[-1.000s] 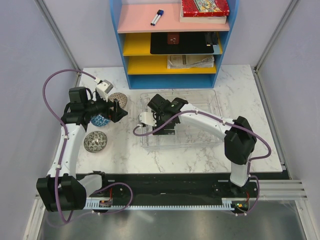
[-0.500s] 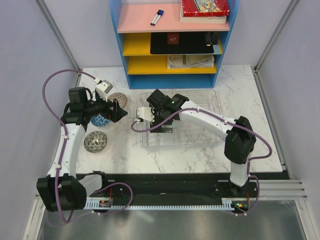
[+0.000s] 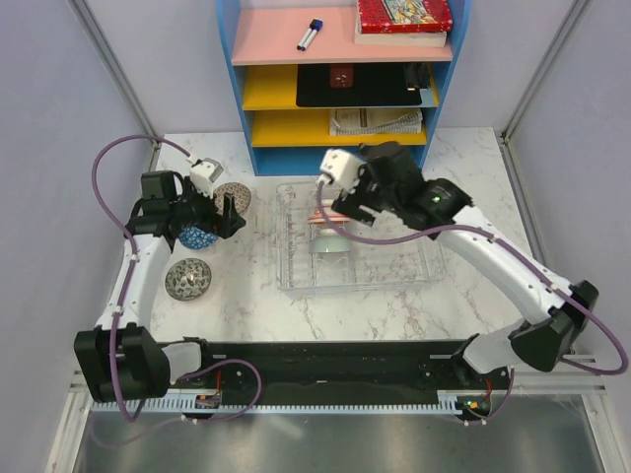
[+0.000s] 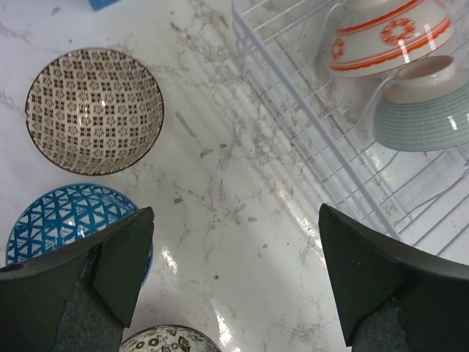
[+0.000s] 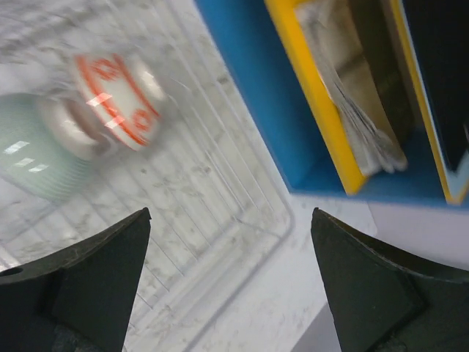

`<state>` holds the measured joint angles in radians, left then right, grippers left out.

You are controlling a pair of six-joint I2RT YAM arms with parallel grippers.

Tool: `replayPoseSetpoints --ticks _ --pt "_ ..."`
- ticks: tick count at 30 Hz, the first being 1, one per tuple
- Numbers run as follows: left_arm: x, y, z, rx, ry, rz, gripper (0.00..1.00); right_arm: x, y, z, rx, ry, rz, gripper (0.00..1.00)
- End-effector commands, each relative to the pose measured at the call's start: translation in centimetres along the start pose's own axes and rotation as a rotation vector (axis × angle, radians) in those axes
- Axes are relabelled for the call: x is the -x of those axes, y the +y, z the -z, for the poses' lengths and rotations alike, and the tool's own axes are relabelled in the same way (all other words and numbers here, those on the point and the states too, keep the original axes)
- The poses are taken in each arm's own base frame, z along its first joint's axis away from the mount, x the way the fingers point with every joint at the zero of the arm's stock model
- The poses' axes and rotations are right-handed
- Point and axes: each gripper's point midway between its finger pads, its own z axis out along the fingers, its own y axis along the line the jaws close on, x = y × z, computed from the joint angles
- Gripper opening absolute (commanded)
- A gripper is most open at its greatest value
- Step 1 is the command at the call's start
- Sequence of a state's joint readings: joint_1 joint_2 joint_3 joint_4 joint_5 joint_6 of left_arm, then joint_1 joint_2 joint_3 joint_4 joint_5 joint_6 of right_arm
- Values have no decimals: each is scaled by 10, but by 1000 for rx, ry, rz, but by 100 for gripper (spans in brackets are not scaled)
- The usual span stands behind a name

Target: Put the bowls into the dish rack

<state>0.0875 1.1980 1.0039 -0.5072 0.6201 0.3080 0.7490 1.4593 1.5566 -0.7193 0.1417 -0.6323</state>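
Holding now: nothing. The left gripper [image 4: 236,213] has its jaws wide apart and empty. The right gripper [image 5: 230,216] is spread too, with nothing between its fingers.
Already racked: the orange-red and white bowl [image 4: 385,33] and the grey-green bowl [image 4: 425,106] are tipped on their sides, one just beside the other, in the left part of the dish rack [image 3: 394,281].
Left to load: the blue bowl [image 4: 69,220], the brown patterned bowl [image 4: 94,110] and the speckled bowl [image 3: 187,279] sit upright on the marble table [image 3: 463,158], left of the rack.
Key relation: from the left wrist camera, the blue bowl lies off to one side, partly under the finger [image 4: 110,271] at the picture's left, not between the jaws. The open gap is over bare marble. I judge I must shift the gripper sideways toward that bowl, so one finger drops inside the rim and the other outside.
Axis: the bowls are round, so I have no long axis to line up with, only the rim to straddle.
Nearer arm: the left, plainly. It hovers just beside the blue bowl, while the right gripper hangs over the rack's back edge by the blue shelf unit [image 3: 286,160], well apart from the loose bowls.
Risk: the brown patterned bowl is near, and I could nudge it on the way in.
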Motion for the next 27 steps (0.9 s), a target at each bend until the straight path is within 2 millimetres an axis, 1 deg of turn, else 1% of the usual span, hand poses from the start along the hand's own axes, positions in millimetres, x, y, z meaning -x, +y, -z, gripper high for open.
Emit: replayPoseSetpoints --ticks 1,2,3,5,6,7,8,9,10,11,13,14,15,16,18,19,20,22,23,26,27 --pt "-9 33 -12 99 64 -25 100 -52 -56 11 -215 46 -192 97" --pt "-10 38 -15 113 71 -27 100 -60 -64 19 -249 41 -218 97" --pt "-13 47 -21 132 90 -25 100 -87 -65 15 -263 94 -256 97" --pt "-9 57 -26 150 91 -37 100 -103 -75 18 -320 96 -308 97" --pt "-12 65 -32 170 108 -32 100 -129 -76 16 -358 155 -346 97" --pt "-7 71 -35 179 106 -38 100 -134 -84 16 -400 149 -365 97" --pt "-6 75 -38 187 110 -40 100 -154 -85 13 -418 185 -390 97" --pt "-6 85 -44 206 126 -37 100 -162 -86 13 -436 198 -409 97" --pt "-6 89 -47 212 131 -36 100 -171 -89 11 -454 212 -426 97" --pt "-6 92 -49 216 135 -35 100 -186 -91 11 -474 241 -451 97" --pt "-7 98 -57 212 150 -30 100 -199 -94 9 -491 255 -490 97" --pt "-7 99 -59 210 153 -31 100 -212 -94 10 -498 274 -512 97" --pt "-5 101 -61 212 151 -34 100 -216 -94 10 -498 278 -524 97" --pt "-9 103 -65 205 165 -33 100 -220 -93 9 -493 282 -540 97" --pt "-11 106 -68 203 173 -32 100 -228 -90 10 -491 299 -555 97" --pt "-17 107 -73 196 191 -33 100 -228 -88 11 -491 296 -562 97" --pt "-19 110 -74 203 200 -34 100 -232 -87 12 -493 301 -571 97" --pt "-26 113 -78 202 219 -37 100 -235 -89 17 -518 308 -580 97" --pt "-33 116 -81 204 237 -31 100 -239 -89 20 -533 315 -596 97" --pt "-44 123 -88 224 270 -30 100 -242 -91 28 -547 297 -630 97" --pt "-42 128 -89 237 264 -35 100 -239 -90 28 -534 275 -640 97"
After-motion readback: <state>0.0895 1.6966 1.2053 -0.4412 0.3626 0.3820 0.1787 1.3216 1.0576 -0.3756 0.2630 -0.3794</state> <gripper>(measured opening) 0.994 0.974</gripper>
